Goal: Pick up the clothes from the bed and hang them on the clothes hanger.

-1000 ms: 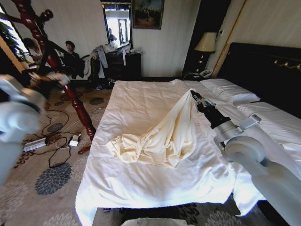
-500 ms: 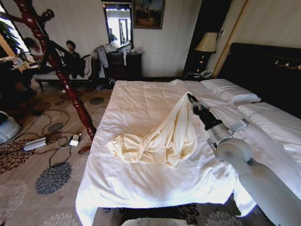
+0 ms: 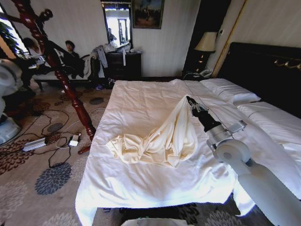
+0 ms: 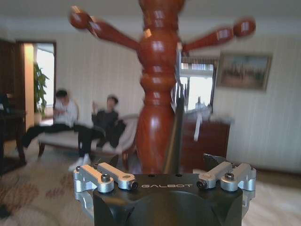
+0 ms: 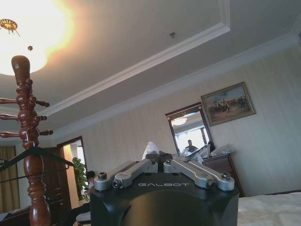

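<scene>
The cream clothes [image 3: 162,136] lie on the bed [image 3: 141,183], one part pulled up into a peak. My right gripper [image 3: 189,100] is shut on that peak above the sheet, and a bit of pale cloth [image 5: 150,148] shows between its closed fingers [image 5: 164,156]. The black clothes hanger [image 5: 33,151] hangs on the red-brown coat stand [image 5: 28,127]. My left gripper [image 4: 164,165] is open and faces the stand [image 4: 157,108] closely, with the hanger's thin dark edge [image 4: 175,134] rising just beyond its spread jaws. The left arm [image 3: 5,77] shows at the left edge of the head view.
The coat stand [image 3: 66,84] leans beside the bed's left side over a patterned carpet with cables and a power strip [image 3: 35,143]. A dark dresser [image 3: 123,65] with a garment heap stands at the far wall. The dark headboard [image 3: 263,70] and pillows [image 3: 230,90] are right.
The left arm swung away from in front of the camera and now sits at the left edge near the stand. The right gripper and the garment's peak shifted slightly left.
</scene>
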`<state>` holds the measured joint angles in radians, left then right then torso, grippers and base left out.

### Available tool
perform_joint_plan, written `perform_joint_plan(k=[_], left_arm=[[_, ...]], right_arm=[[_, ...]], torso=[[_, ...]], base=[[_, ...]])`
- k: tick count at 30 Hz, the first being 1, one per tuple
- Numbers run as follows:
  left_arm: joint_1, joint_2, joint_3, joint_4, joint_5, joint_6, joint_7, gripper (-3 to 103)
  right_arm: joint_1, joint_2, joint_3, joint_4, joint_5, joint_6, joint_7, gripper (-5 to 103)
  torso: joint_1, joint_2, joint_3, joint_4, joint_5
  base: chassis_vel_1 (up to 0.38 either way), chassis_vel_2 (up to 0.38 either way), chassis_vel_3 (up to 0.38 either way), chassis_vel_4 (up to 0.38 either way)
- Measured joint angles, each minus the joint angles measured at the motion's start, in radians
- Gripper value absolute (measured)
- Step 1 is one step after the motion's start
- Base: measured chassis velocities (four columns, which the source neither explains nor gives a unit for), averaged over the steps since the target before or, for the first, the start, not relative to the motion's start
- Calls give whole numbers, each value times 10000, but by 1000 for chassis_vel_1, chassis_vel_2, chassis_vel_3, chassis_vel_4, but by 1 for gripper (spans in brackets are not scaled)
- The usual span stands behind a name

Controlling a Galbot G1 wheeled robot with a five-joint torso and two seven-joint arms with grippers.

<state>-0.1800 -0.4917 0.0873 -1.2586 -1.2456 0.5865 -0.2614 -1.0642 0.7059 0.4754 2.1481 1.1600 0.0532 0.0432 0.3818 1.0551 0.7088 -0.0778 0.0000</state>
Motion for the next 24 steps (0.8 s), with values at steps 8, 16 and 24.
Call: perform_joint_plan(k=[8,16,24], left_arm=[[-1032,-619,1024,752,-251,753,-119,100],[-1506,-833,1380,1131,-580,1170,-316,89],[-1950,-1203,1514,1661,-1131,1533,-541,57]], right_arm=[[-36,-13,27,59,-16,0,31,0],[-72,-48,26,49,-43,-3,47,0],[-89,-30,-29,-14,-114,-6,54,0]], torso=[[1,-1,1,-3,0],[0,0,0,1,0],[0,0,0,-2,0]], base=[[0,0,0,0],[0,0,0,0],[0,0,0,0]])
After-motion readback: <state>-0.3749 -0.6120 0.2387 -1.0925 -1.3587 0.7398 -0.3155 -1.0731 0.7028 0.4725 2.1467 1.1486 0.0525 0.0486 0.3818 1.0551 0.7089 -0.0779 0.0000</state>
